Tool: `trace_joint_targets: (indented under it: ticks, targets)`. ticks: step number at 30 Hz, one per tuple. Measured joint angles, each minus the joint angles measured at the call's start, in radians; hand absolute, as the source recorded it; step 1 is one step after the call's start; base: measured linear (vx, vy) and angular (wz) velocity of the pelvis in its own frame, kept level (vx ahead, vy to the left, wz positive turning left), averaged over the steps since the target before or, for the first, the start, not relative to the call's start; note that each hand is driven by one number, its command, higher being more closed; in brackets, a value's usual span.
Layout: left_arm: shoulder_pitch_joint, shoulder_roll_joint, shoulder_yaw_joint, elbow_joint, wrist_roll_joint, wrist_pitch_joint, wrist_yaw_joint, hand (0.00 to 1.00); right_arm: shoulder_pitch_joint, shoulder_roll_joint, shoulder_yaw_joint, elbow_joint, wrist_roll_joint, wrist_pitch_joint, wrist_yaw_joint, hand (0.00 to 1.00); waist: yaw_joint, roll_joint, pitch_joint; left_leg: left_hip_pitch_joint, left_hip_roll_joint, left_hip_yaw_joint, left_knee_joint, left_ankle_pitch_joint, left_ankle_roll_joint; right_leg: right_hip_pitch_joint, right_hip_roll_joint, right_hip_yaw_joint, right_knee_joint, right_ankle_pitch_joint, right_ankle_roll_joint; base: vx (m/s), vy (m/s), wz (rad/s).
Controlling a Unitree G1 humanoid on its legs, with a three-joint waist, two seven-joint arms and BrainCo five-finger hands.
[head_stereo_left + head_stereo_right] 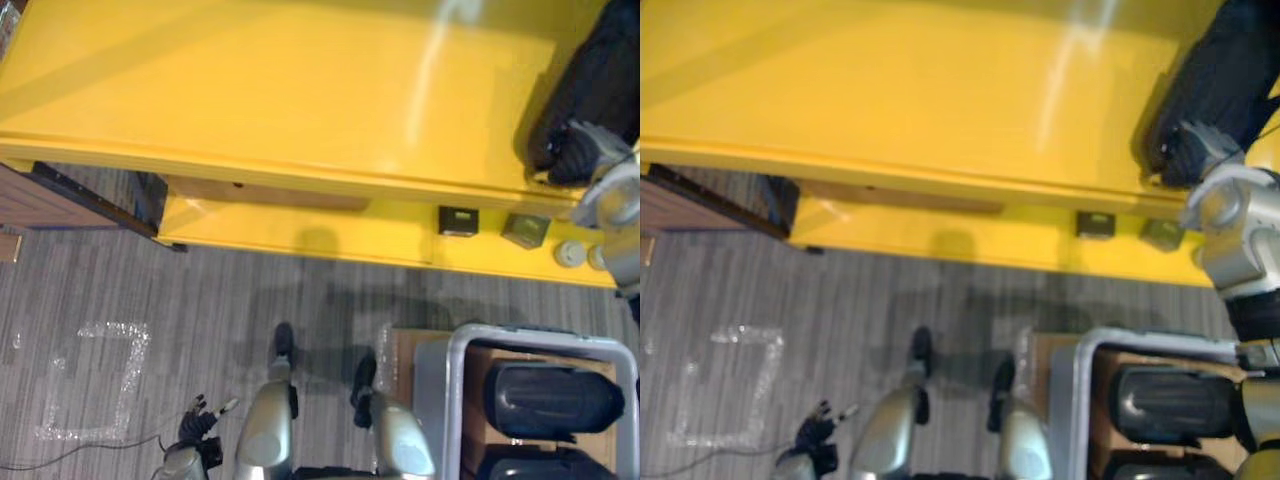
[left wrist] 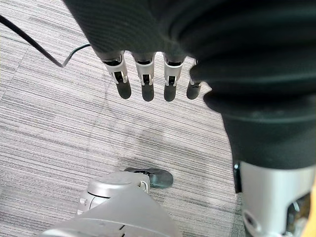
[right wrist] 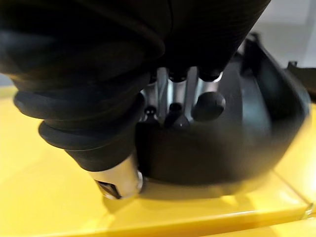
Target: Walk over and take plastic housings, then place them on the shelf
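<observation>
The right hand (image 3: 173, 98) hooks its fingers inside the black plastic housing (image 3: 247, 133), which appears to rest at the right end of the yellow shelf (image 1: 300, 90). To release well, settle it flat, back from the edge, then uncurl. The left hand (image 2: 143, 79) hangs straight-fingered over carpet (image 2: 59, 138). The right thumb's hold is hidden, and the housing's far side is cut off.

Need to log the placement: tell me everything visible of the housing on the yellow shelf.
The housing is a black, matt, plastic-looking shell with a rounded body and a raised curved wall round a hollow. It lies on the shelf top at its right end, near the front edge, its base flat on the yellow surface. The right hand grips its near end, fingers inside the hollow.
</observation>
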Motion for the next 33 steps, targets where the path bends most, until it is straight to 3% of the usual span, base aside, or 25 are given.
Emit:
trace_joint_targets:
  ticks: [13, 18, 25, 33]
  targets:
    - [-0.012, 0.001, -0.007, -0.010, -0.003, 0.000, -0.002, 0.00, -0.130, -0.006, 0.106, 0.209, -0.083, -0.198, -0.247, 1.00, 0.025, 0.006, 0.003, -0.018, -0.001, -0.024, 0.010, 0.005, 0.002, 0.002, 0.002, -0.028, -0.001, 0.005, -0.002, 0.04, -0.029, 0.05]
    - [-0.020, 0.001, -0.030, -0.024, -0.006, -0.002, -0.002, 0.00, -0.186, -0.060, 0.153, 0.206, -0.131, -0.246, -0.297, 1.00, 0.028, 0.021, 0.009, -0.031, -0.001, -0.042, 0.019, 0.004, 0.003, 0.004, 0.002, -0.047, 0.000, 0.001, -0.005, 0.02, -0.026, 0.10]
    - [-0.020, 0.001, -0.032, -0.027, -0.006, -0.002, -0.003, 0.00, -0.212, -0.080, 0.185, 0.202, -0.201, -0.298, -0.331, 1.00, 0.038, 0.021, 0.010, -0.033, -0.001, -0.045, 0.020, 0.004, 0.002, 0.004, 0.003, -0.050, 0.000, 0.000, -0.006, 0.00, -0.008, 0.02]
    - [-0.026, 0.001, -0.031, -0.028, -0.006, -0.005, -0.010, 0.00, -0.267, -0.117, 0.266, 0.194, -0.351, -0.444, -0.420, 1.00, 0.061, 0.036, 0.017, -0.034, 0.000, -0.049, 0.020, 0.004, 0.002, 0.005, 0.004, -0.054, -0.001, 0.000, -0.006, 0.00, 0.000, 0.00]
